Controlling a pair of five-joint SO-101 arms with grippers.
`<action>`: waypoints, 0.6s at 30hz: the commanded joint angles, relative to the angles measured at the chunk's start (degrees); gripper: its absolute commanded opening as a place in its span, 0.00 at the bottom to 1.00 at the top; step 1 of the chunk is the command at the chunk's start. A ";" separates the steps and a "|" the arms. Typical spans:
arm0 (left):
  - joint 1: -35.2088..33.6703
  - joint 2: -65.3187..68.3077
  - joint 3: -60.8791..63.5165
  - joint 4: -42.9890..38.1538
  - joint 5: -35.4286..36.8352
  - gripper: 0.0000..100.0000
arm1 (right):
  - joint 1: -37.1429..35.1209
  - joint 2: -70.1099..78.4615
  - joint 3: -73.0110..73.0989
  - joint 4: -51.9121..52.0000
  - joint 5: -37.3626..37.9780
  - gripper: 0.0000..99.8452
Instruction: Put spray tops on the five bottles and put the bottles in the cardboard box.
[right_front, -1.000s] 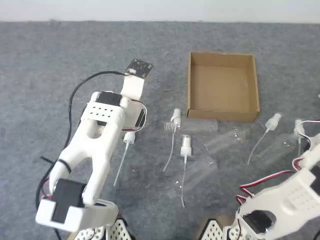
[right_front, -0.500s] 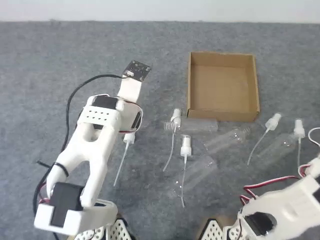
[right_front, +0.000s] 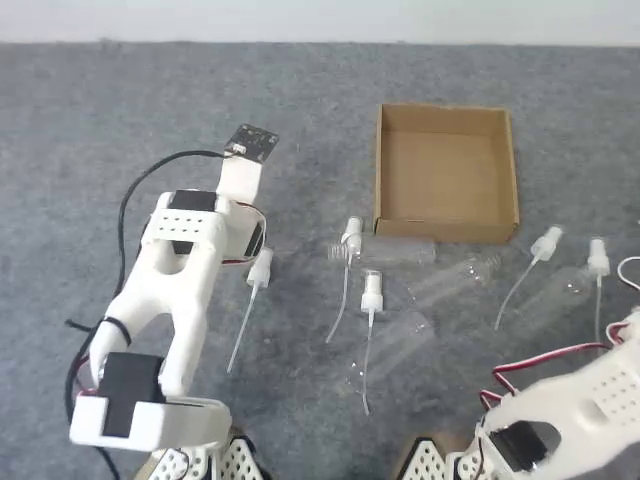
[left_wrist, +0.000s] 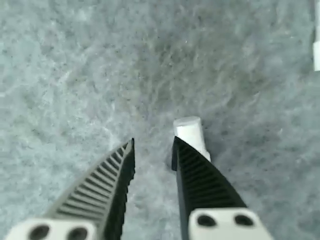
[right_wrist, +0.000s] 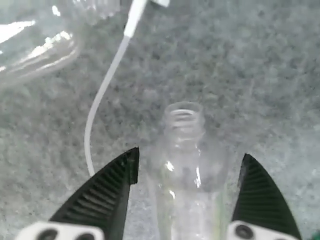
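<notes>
Left of the cardboard box, the left gripper, jaws slightly apart, hangs just beside a spray top, probably lining up a pick. The right gripper spreads wide astride 1 uncapped bottle lying on the robot's side of the box, likely to steady it for capping.

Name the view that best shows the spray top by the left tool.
The high view: the spray top lies whole, white head and long tube. The left wrist view catches its head alone, partly behind a finger of the left tool.
</notes>
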 joint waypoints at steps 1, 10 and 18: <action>-0.35 -0.26 -2.24 -1.23 -0.62 0.11 | 0.31 0.13 -1.85 -0.75 -0.79 0.23; 0.18 -0.70 -2.33 -1.14 -0.70 0.11 | 0.22 -3.65 -2.02 -0.04 -1.85 0.01; -0.26 -0.88 -5.49 0.00 -0.18 0.11 | -3.65 -16.48 -0.97 -0.40 -16.09 0.01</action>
